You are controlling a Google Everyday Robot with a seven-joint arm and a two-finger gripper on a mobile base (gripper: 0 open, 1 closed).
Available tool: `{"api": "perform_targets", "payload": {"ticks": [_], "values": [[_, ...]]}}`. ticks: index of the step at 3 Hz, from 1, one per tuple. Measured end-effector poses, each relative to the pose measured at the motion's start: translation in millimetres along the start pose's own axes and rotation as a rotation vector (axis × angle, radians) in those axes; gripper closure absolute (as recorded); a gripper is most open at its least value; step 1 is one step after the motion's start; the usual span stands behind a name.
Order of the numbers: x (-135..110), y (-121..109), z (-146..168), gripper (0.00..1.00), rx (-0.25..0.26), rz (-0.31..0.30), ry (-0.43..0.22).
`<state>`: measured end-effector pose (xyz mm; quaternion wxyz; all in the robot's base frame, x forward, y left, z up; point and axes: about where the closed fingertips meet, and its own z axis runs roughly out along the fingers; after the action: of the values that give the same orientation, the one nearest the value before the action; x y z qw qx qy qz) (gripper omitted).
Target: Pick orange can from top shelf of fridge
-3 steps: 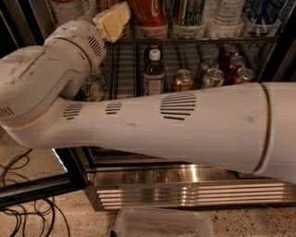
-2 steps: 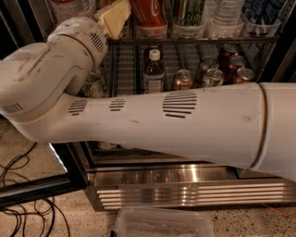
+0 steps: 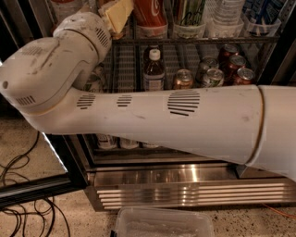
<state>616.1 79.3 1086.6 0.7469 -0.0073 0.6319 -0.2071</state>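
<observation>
The robot's thick white arm (image 3: pixel 185 120) runs across the view from the right, bends at a bulky elbow on the left and rises toward the upper left of the open fridge (image 3: pixel 185 173). At its end, the pale yellow tool (image 3: pixel 116 14) sits at the front of the top shelf (image 3: pixel 208 40), in the lane just left of the red cola can (image 3: pixel 150 11), and is partly cut off by the top edge. It is part open, but I cannot tell whether it has hold of anything.

Only an orange-brown sliver just beneath the tool appears to be the orange can (image 3: pixel 121 32). The rest of it is hidden.

Right of the cola can on the same rack stand a green-and-white can (image 3: pixel 189 11) and clear water bottles (image 3: pixel 226 14), behind clear plastic stops. On the rack below are a dark bottle with a white cap (image 3: pixel 152 69) and several cans, among them a copper-coloured one (image 3: pixel 183 79).

On the speckled floor, a clear plastic tub (image 3: pixel 164 224) lies before the ribbed steel grille (image 3: pixel 194 194), and black cables (image 3: pixel 23 203) trail at the left.
</observation>
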Motion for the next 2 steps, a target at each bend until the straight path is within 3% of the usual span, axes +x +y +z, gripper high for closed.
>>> {"api": "perform_targets", "payload": {"ticks": [2], "values": [[7.2,1.1,7.0,0.29,-0.013,0.048,0.021]]}}
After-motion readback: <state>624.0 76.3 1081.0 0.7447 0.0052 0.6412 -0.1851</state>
